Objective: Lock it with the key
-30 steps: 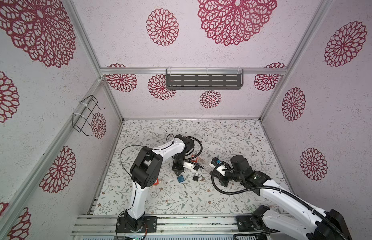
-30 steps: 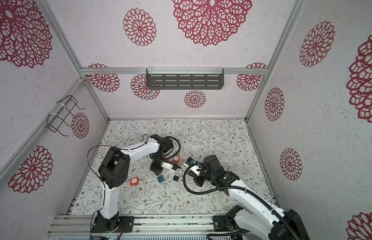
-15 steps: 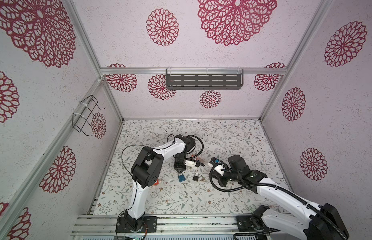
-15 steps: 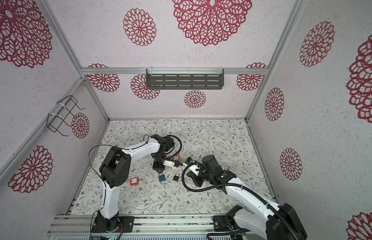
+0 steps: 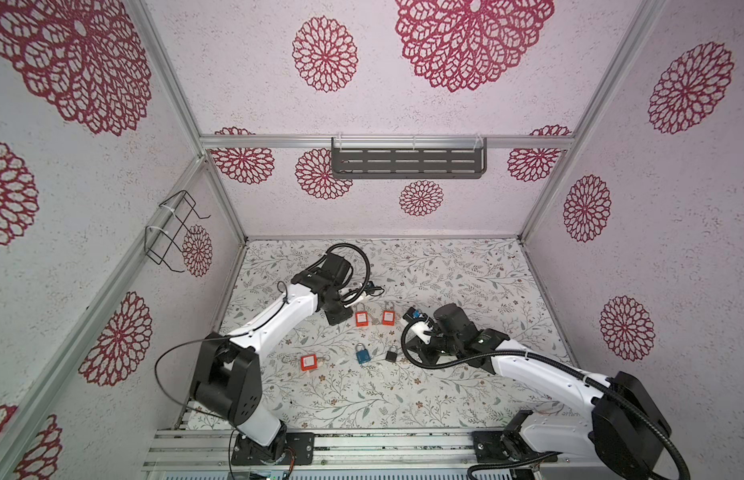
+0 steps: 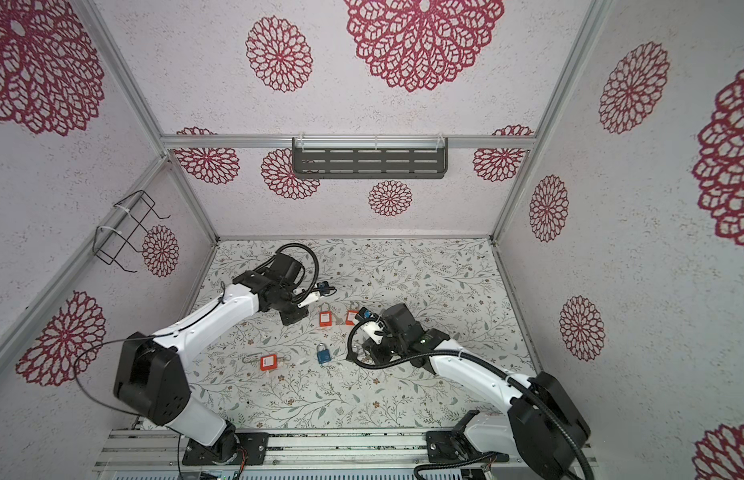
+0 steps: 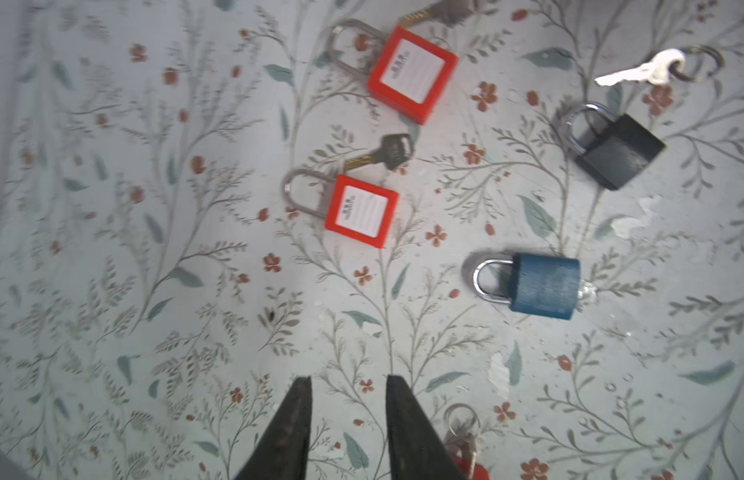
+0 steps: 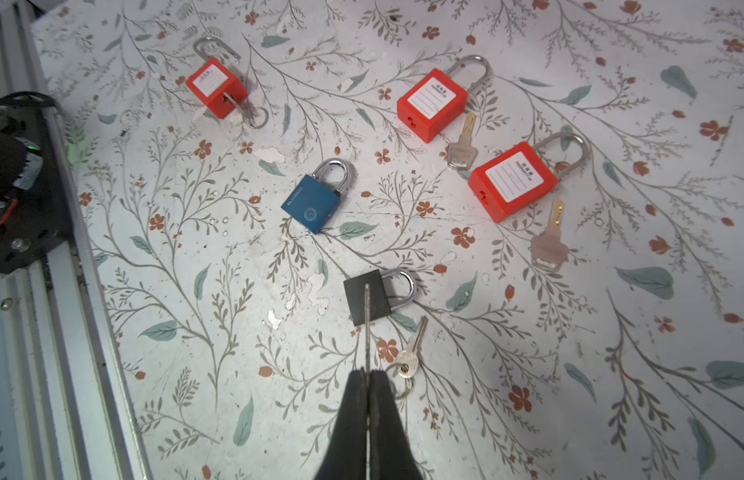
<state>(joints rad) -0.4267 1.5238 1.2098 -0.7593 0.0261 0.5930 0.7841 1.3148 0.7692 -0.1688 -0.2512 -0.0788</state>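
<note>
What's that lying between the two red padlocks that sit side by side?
A loose key lies between them, clear in both wrist views.

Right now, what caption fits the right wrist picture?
Shut jaws aim a thin key at the black padlock on the flowery table.

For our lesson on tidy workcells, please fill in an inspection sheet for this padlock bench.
Surface: floral table, covering chipped in spots.
Job's things: blue padlock, black padlock, red padlock with key inserted, two more red padlocks; three loose keys beside them.
Clutter: nothing seen.
Grippers: left gripper open, empty; right gripper shut on thin metal blade, probably a key.
Cables: black cable loops beside right arm.
Surroundings: wall shelf, wire basket.
</note>
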